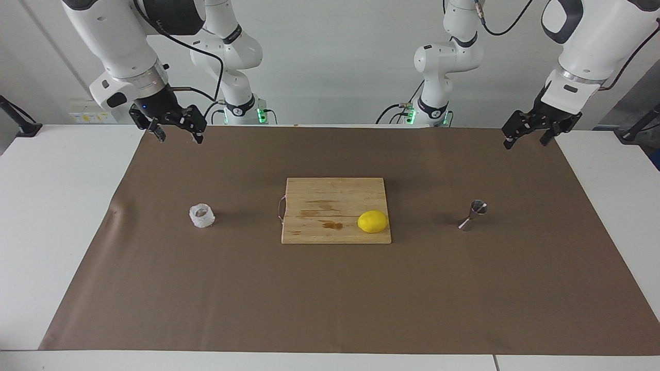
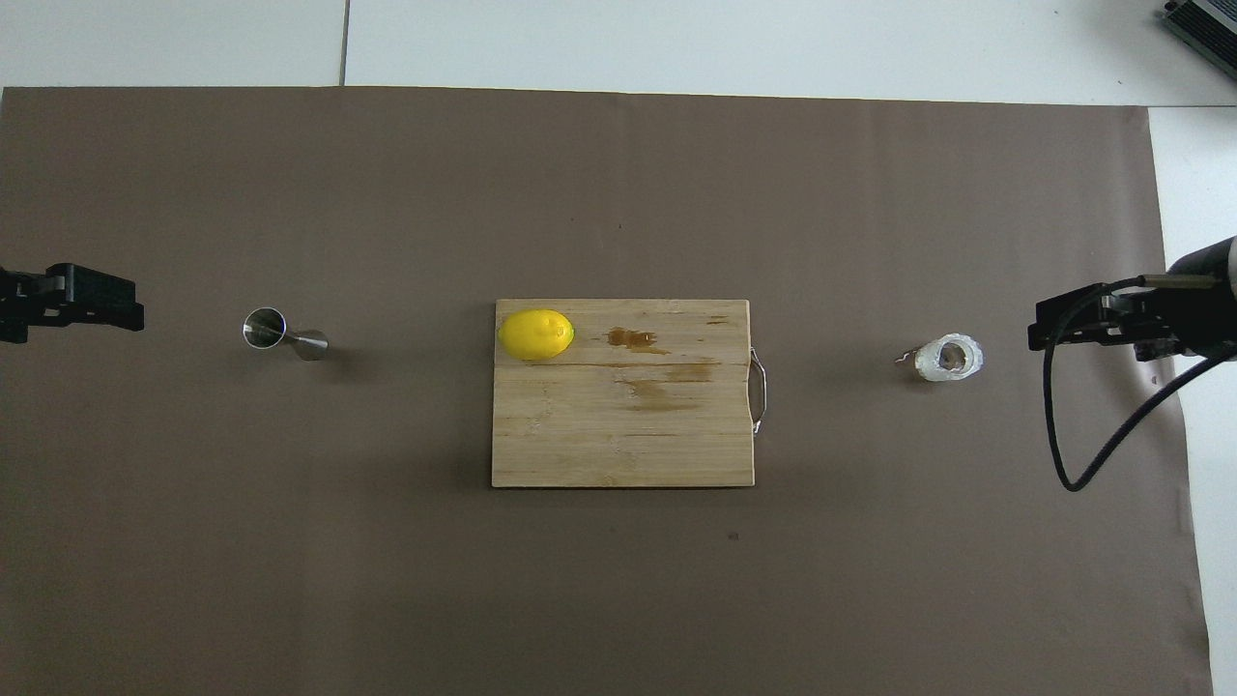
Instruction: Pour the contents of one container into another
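The white crinkled cup [image 1: 201, 215] stands on the brown mat toward the right arm's end of the table; it also shows in the overhead view [image 2: 950, 359]. The steel jigger [image 1: 474, 214] stands upright on the mat toward the left arm's end and shows in the overhead view too [image 2: 280, 333]. My right gripper [image 1: 178, 133] hangs open and empty in the air over the mat's edge at its own end, well apart from the cup [image 2: 1092, 324]. My left gripper [image 1: 527, 139] [image 2: 68, 304] hangs open and empty over its own end, apart from the jigger.
A wooden cutting board [image 1: 330, 206] with a wire handle lies at the mat's middle between cup and jigger. A yellow lemon [image 1: 372, 221] sits on its corner toward the jigger. The brown mat [image 1: 330, 299] covers most of the white table.
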Motion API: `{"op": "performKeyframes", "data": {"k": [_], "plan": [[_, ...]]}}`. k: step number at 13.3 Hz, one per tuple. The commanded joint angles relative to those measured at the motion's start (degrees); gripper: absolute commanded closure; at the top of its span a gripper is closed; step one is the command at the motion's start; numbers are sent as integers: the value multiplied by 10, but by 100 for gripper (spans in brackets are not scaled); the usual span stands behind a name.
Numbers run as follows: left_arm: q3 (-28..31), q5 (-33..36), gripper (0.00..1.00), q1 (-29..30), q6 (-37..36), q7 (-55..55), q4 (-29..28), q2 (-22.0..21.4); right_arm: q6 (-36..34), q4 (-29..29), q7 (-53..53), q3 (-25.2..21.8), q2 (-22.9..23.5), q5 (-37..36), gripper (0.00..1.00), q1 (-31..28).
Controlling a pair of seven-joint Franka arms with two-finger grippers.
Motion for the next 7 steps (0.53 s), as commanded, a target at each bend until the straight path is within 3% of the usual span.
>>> {"op": "performKeyframes", "data": {"k": [1, 7], "plan": [[-2, -3, 0, 7, 6, 12, -20, -18, -1, -9, -11, -4, -11, 12, 0, -2], [-1, -3, 0, 7, 4, 4, -19, -18, -1, -9, -11, -4, -11, 12, 0, -2]]}}
